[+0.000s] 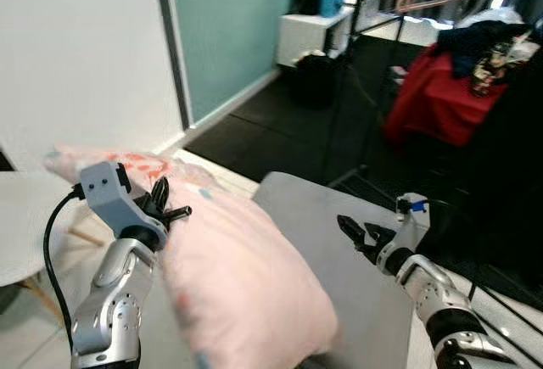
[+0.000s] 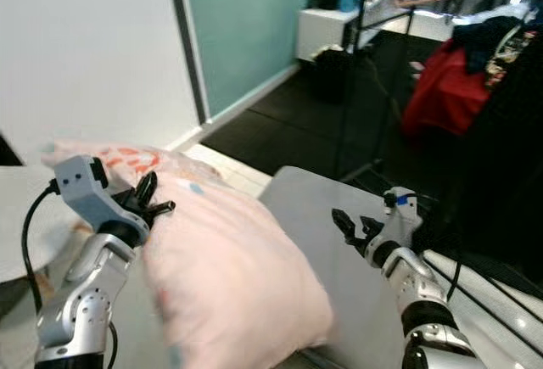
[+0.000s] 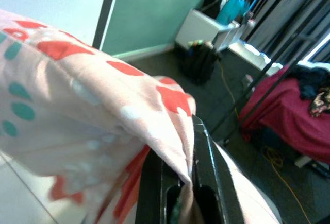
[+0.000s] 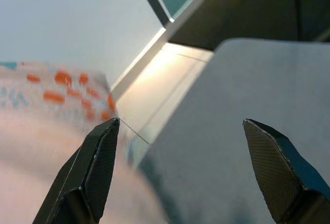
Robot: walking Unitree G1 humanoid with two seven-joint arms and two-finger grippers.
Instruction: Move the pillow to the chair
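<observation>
The soft, light pale-pink pillow with orange and teal spots [image 1: 246,276] hangs partly in front of the grey cushioned surface [image 1: 356,276], its left edge pinched by the left gripper [image 1: 170,208]; right gripper [image 1: 355,232] open, just right; fabric bunches readily, judged best held by an edge fold.

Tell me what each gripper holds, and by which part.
Left gripper pinches the pink pillow by a fold of its cover. Right gripper holds nothing, open above the grey seat.

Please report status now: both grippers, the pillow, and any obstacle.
Left gripper shut on pillow. Right gripper open, over grey chair seat. Pillow held in the air. No obstacle seen.
</observation>
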